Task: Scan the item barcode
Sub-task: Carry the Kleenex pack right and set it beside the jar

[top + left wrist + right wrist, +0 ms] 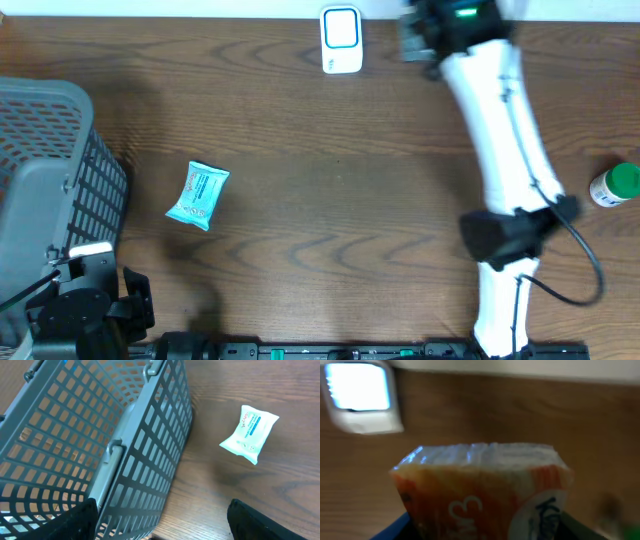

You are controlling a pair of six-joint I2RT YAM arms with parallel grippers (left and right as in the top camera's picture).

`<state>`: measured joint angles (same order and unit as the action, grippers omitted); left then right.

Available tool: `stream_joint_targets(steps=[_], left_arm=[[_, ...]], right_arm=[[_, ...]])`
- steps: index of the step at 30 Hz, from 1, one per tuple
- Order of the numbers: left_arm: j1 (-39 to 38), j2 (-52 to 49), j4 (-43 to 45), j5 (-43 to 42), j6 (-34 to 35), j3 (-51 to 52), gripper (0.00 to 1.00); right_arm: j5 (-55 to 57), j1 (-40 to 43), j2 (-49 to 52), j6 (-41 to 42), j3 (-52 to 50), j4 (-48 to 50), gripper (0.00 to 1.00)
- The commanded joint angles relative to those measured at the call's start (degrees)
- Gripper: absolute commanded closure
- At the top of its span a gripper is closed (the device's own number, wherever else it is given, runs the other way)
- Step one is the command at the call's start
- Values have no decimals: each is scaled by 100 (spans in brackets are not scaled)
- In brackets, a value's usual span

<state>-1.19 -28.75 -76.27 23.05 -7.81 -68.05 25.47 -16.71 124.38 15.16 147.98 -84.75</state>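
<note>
In the right wrist view an orange and white packet (480,490) fills the space between my right gripper's (485,530) fingers, which are shut on it. It is held up close to the white scanner (360,397) with its lit blue-white window. Overhead, the right gripper (420,35) is at the table's far edge, just right of the scanner (341,40); the packet is hidden there. My left gripper (160,525) stands open and empty at the near left, beside the basket.
A grey mesh basket (40,150) (100,435) stands at the left. A light blue packet (198,195) (250,434) lies on the wood to its right. At the right edge lies a white bottle with a green cap (615,186).
</note>
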Motion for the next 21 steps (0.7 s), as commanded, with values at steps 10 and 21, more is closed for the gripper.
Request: stream_joint_targets(steps=[10,21], left_arm=[[-2,20,-4,94,-72,-35,17],[-2,20,-4,94,-72,-35,17]], right_arm=[[949,3834,422,1309,-1377,105,36],[-1318,5086,254,726,-2205,1510,42]])
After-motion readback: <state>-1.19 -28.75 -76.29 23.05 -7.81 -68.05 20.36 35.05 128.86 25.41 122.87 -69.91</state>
